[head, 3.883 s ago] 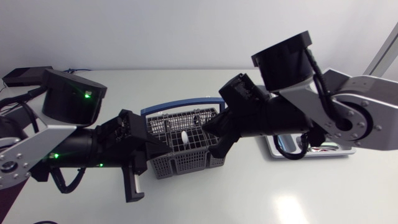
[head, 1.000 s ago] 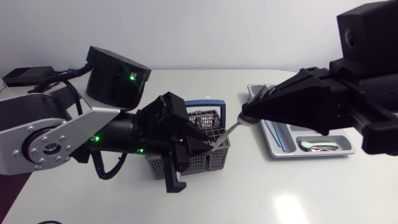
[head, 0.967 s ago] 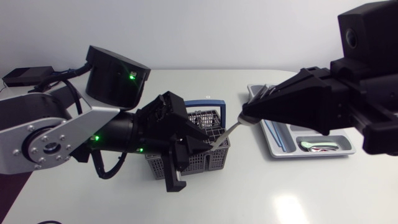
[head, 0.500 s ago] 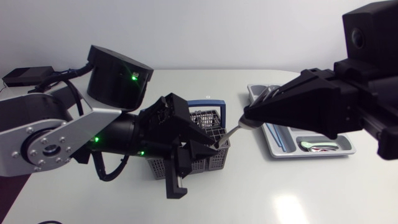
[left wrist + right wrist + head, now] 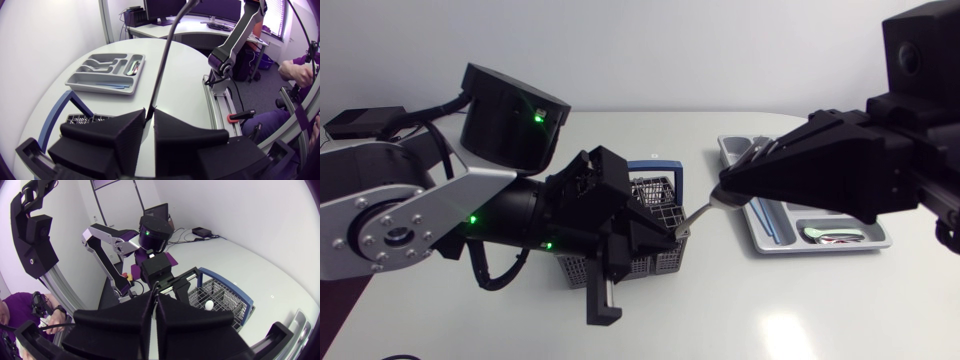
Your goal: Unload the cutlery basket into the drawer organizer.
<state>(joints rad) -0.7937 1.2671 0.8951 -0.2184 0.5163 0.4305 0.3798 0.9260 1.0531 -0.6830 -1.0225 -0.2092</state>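
Drawer organizer (image 5: 840, 246) at right, beside right arm. Cutlery basket (image 5: 660, 262) under left gripper (image 5: 675, 232). Silver utensil (image 5: 698, 212) slants over basket's right corner. Lower end pinched by left gripper, upper end clamped in right gripper (image 5: 722, 187). Right arm nearer organizer.

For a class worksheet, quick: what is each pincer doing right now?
Left pincer: closed on the utensil.
Right pincer: closed on the same utensil.

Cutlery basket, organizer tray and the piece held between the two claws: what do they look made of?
Cutlery basket: grey plastic, judging by its matte moulded grid; the handle is blue. Organizer tray: probably plastic, matte light grey with moulded compartments. Utensil: likely metal, a thin grey handle with a sheen.
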